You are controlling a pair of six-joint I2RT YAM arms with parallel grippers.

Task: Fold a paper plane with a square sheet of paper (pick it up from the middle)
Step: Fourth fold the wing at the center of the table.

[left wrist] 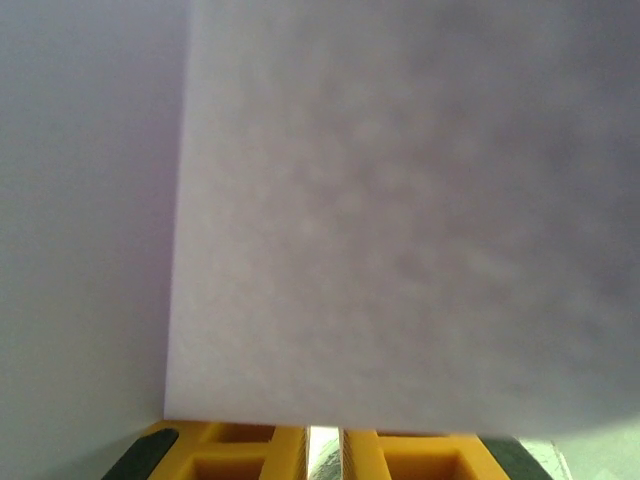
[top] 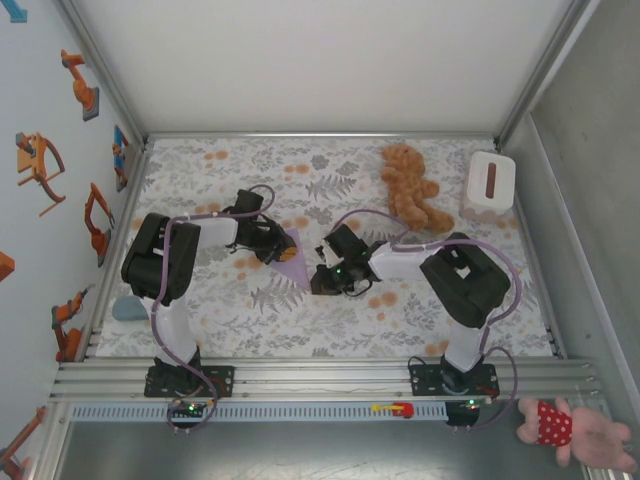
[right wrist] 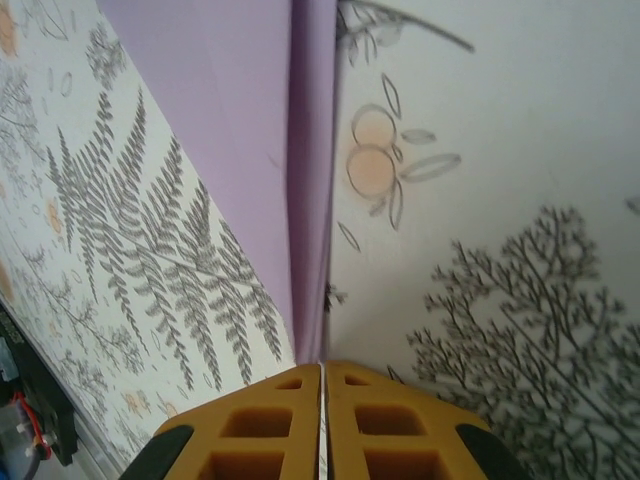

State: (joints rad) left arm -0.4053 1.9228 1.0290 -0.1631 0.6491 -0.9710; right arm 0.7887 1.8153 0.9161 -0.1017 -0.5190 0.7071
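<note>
Lavender paper sheet (top: 293,258), part-folded to a point, lies mid-table on the floral cloth (top: 300,320). Right gripper (right wrist: 322,372) is clenched on its centre crease. Left gripper (top: 271,245) sits against the sheet's far edge; I cannot tell whether it holds. Risk: opposed pulls could tear or skew the crease.

Folded from lavender-purple paper, the paper plane (top: 292,262) sits near the middle of the flower-printed table (top: 330,330) — a slim wedge, broad at its far end and narrowing to a pointed nose aimed at the near edge. In the right wrist view the paper plane (right wrist: 250,120) shows smooth layers meeting along one straight, raised centre fold — in the left wrist view the paper plane (left wrist: 400,220) is pale and blurred, with one straight edge running upright
</note>
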